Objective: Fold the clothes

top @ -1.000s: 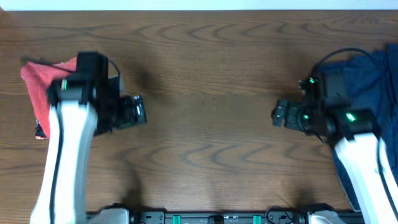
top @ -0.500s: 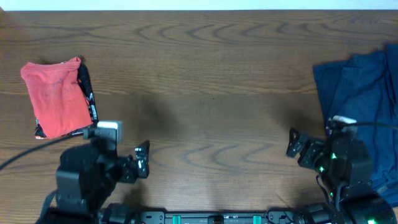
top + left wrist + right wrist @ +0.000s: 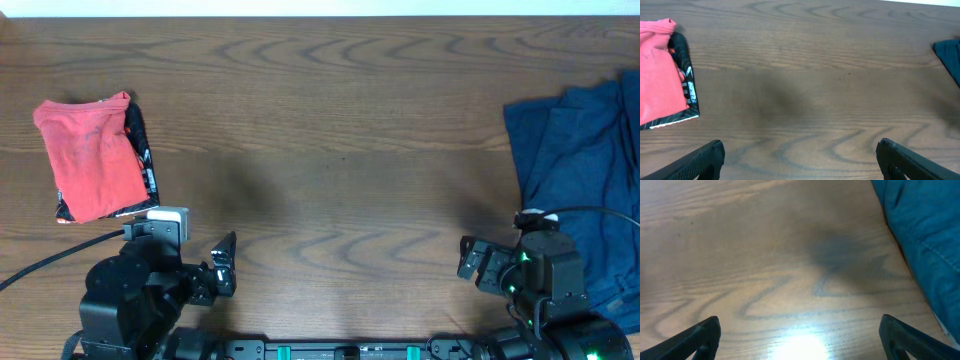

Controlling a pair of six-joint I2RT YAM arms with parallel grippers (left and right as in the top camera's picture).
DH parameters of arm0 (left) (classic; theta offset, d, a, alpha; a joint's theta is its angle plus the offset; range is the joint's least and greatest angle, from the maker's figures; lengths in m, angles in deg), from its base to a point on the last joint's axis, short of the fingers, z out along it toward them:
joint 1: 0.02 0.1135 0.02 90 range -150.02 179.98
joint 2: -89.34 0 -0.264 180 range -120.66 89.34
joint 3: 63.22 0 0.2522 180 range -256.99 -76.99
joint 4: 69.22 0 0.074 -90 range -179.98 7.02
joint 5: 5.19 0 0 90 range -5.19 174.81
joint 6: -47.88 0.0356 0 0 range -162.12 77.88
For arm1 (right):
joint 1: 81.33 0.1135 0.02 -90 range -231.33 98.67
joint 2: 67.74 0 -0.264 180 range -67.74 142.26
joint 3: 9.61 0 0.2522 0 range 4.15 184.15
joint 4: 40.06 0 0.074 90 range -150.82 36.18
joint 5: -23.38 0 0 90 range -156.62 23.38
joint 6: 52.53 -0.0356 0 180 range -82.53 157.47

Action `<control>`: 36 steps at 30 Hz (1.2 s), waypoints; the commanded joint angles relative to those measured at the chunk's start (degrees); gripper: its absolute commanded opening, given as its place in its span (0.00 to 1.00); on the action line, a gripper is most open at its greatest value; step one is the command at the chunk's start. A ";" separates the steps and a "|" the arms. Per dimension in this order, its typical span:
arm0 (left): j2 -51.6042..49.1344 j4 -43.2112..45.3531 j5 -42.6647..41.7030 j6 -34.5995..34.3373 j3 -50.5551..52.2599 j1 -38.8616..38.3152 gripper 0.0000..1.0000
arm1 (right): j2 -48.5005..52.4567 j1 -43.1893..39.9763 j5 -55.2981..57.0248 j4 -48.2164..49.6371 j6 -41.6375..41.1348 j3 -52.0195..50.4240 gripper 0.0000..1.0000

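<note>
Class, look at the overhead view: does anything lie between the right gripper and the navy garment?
Nothing visible does. The open right gripper sits close beside the navy garment, with only bare table between them; the red shirt lies far across the table.

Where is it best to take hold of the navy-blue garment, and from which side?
Probably by its edge facing the middle of the table, approached from that side. The navy-blue garment lies spread and rumpled, reaching past the picture's right border, so this edge alone is fully exposed. The open right pincer is nearest.
</note>
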 commanded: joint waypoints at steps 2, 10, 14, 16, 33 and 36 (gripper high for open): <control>-0.02 0.20 0.46 0.55 0.33 -0.20 0.98 | -0.28 0.66 -0.22 -0.37 -0.98 -0.37 0.99; -0.02 0.20 0.46 0.55 0.33 -0.20 0.98 | -3.06 -0.24 0.98 -0.37 0.02 -0.70 0.99; -0.02 0.20 0.46 0.55 0.33 -0.20 0.98 | -8.76 -3.39 0.44 5.90 7.26 -2.23 0.99; -0.02 0.20 0.46 0.55 0.33 -0.20 0.98 | -13.20 -5.62 -2.40 11.52 13.03 -4.39 0.99; -0.02 0.20 0.46 0.55 0.33 -0.20 0.98 | -29.86 -10.97 -7.91 61.92 24.11 -35.60 0.99; -0.02 0.20 0.46 0.55 0.33 -0.20 0.98 | -29.86 -10.97 -7.74 69.48 24.15 -40.96 0.99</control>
